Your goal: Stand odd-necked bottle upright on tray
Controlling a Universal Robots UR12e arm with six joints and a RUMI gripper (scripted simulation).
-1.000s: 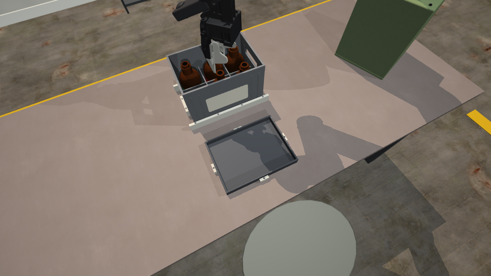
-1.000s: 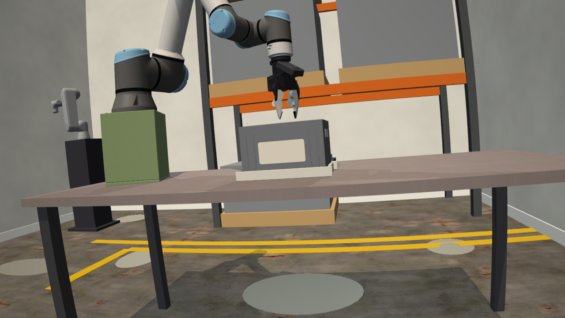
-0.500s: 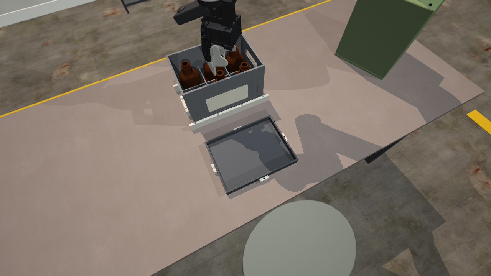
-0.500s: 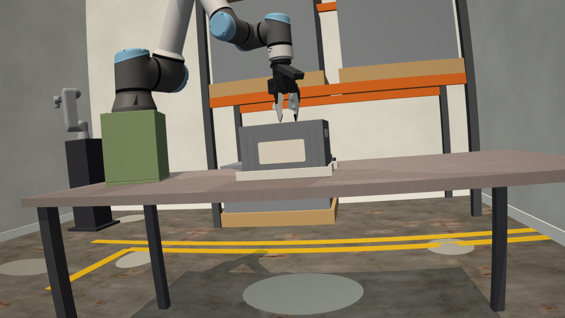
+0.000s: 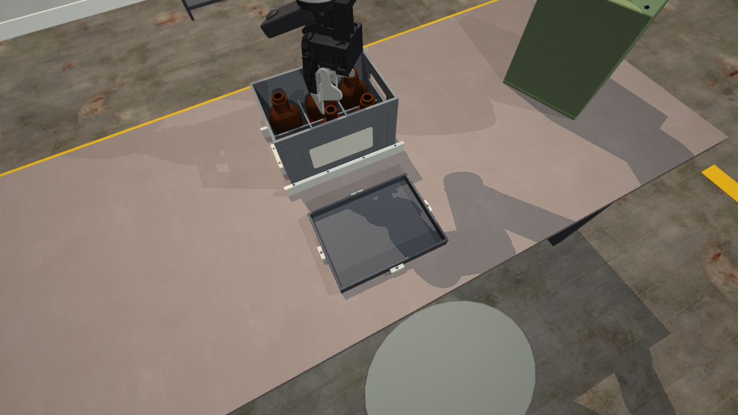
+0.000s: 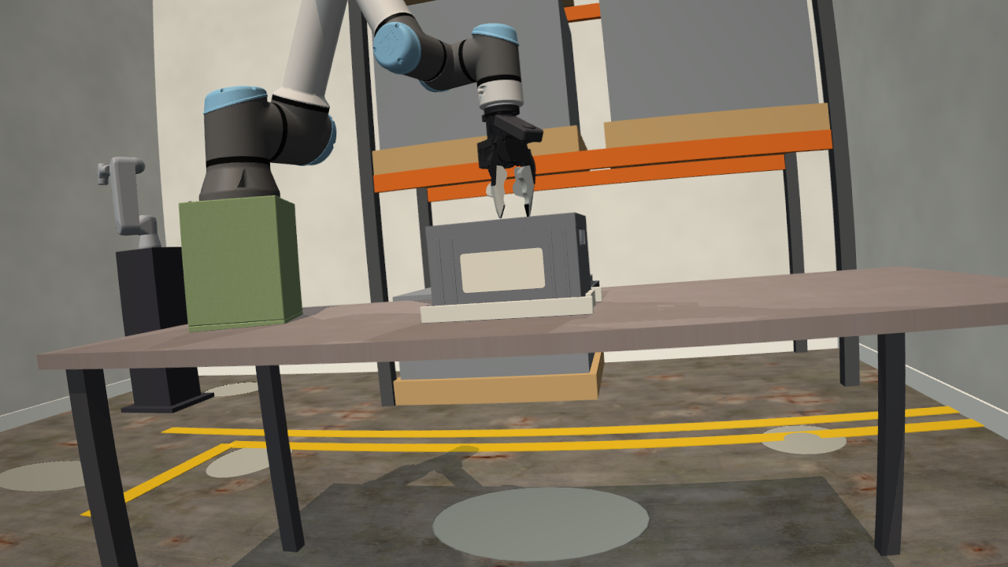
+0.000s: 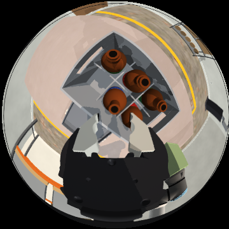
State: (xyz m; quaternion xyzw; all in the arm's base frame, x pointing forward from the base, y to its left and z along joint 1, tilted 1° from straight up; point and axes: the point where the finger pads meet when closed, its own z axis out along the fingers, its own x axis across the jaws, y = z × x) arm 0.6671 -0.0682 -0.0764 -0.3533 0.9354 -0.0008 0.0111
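The grey crate (image 5: pixel 330 123) stands on the table with five brown bottles upright in its compartments. In the wrist view the bottles show from above: one alone at the far corner (image 7: pixel 112 60), two in the middle (image 7: pixel 137 80) (image 7: pixel 115 101), and two nearer ones (image 7: pixel 154 100) (image 7: pixel 131 115). My gripper (image 5: pixel 324 98) points down just above the crate's top rim, over the middle bottles. Its fingers stand partly apart with nothing between them. In the side view its tips (image 6: pixel 513 209) hang right at the rim of the crate (image 6: pixel 507 257). The dark tray (image 5: pixel 376 231) lies in front of the crate.
A pale rail (image 5: pixel 344 169) lies along the crate's front foot, between crate and tray. The green block (image 5: pixel 572 51) that carries the arm stands at the table's far right corner. Behind the table is a shelf rack (image 6: pixel 598 148).
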